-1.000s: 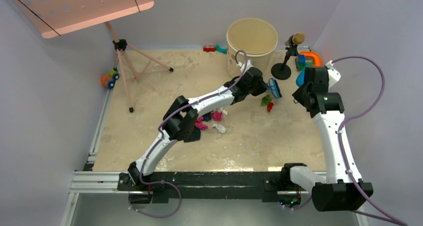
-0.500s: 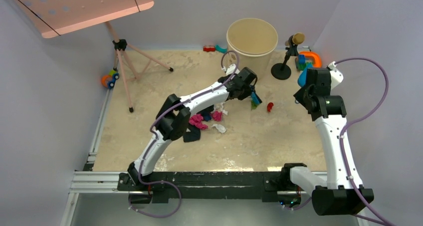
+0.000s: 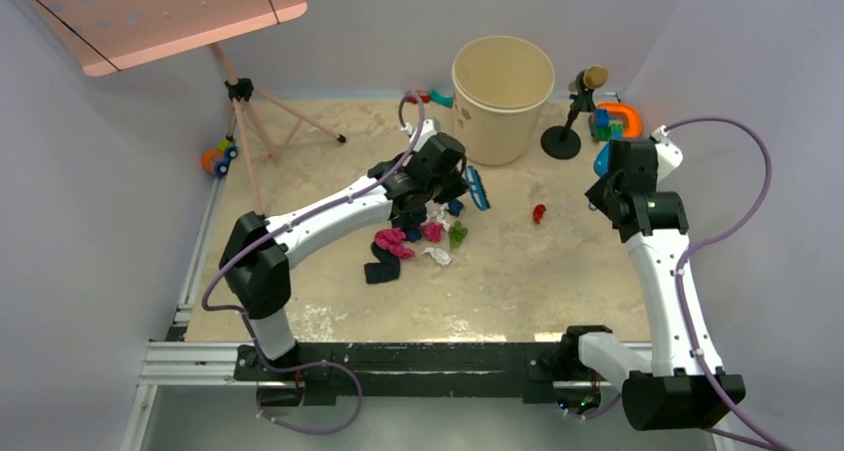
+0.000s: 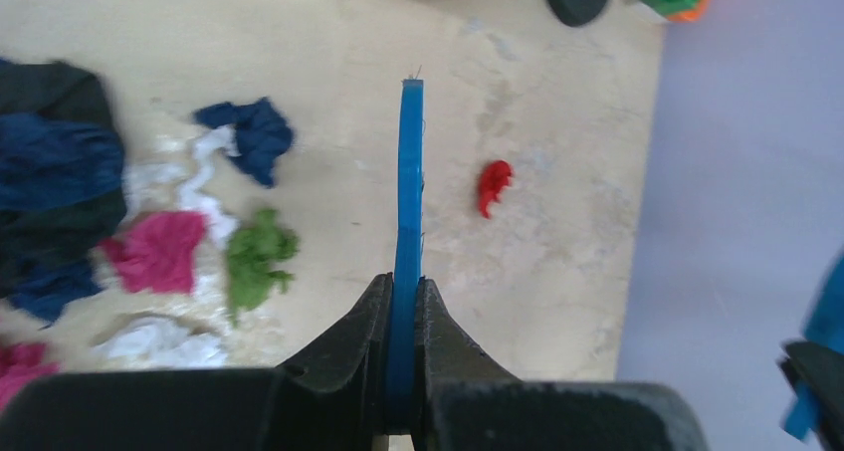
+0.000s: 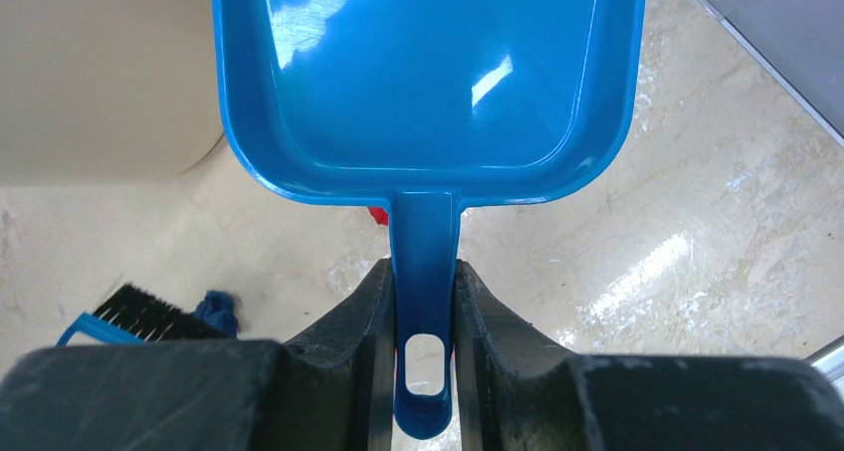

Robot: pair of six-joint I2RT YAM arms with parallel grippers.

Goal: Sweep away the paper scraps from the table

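Paper scraps (image 3: 416, 237) lie in a cluster at the middle of the table (image 3: 295, 184): black, dark blue, magenta, white and a green wad (image 3: 457, 234). A red wad (image 3: 538, 213) lies apart to the right; it also shows in the left wrist view (image 4: 493, 185). My left gripper (image 3: 460, 184) is shut on a blue brush (image 4: 408, 192), held just right of the cluster. My right gripper (image 3: 609, 177) is shut on the handle of a blue dustpan (image 5: 428, 83), held above the table at the right.
A beige bucket (image 3: 503, 98) stands at the back. A black stand (image 3: 569, 122) and colourful toys (image 3: 615, 122) sit at the back right. A tripod (image 3: 249, 132) with a pink board stands back left, with a toy (image 3: 219, 157) by the left edge.
My left arm swept the brush leftward from near the red wad to the cluster, pushing the green wad along with it. The right arm with the dustpan stayed nearly still.
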